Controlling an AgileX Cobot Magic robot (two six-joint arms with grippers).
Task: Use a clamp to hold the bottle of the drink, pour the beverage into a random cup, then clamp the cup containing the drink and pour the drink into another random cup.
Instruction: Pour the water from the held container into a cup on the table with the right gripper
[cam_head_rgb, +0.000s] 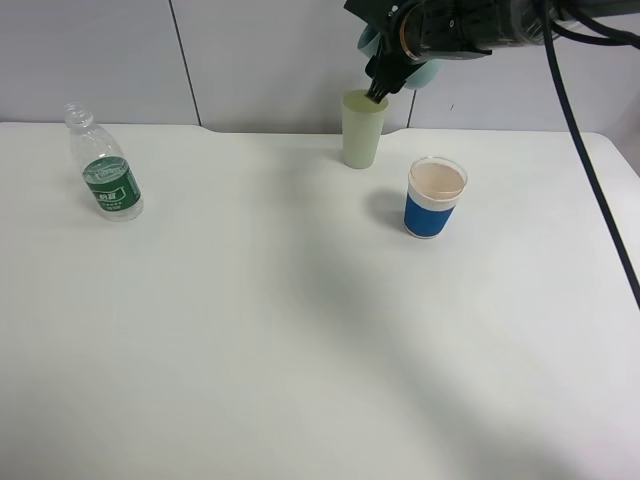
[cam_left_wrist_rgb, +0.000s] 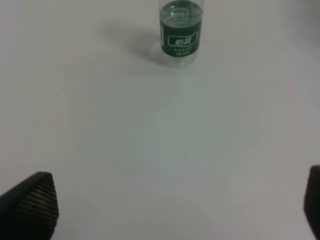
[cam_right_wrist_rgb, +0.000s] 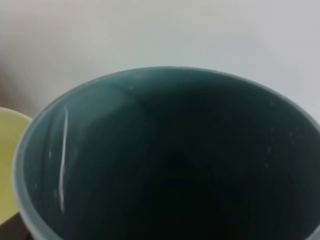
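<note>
Exterior high view, going from the left: the bottle (cam_head_rgb: 105, 170) stands up on the white counter (cam_head_rgb: 300, 350), far over on the left side. It is see-through, has a green label (cam_head_rgb: 110, 184), and has no cap on.

In the left wrist view the left pincer (cam_left_wrist_rgb: 172, 202) is spread wide with nothing in it. It hangs over bare counter, and the bottle (cam_left_wrist_rgb: 181, 32) is well away from it.

Near the back middle stands the green cup (cam_head_rgb: 364, 135). Right above its rim is the right pincer (cam_head_rgb: 388, 75), and it has the teal cup (cam_head_rgb: 425, 75) in its grip, up in the air and tipped over.

The right wrist view looks straight into the teal cup (cam_right_wrist_rgb: 165, 165). It is dark in there (I cannot tell if any drink is inside). A bit of the green cup (cam_right_wrist_rgb: 7, 160) peeks in beside it.

Just to the right of the green cup, not touching it, stands the blue cup (cam_head_rgb: 434, 205) with a pale inside.
</note>
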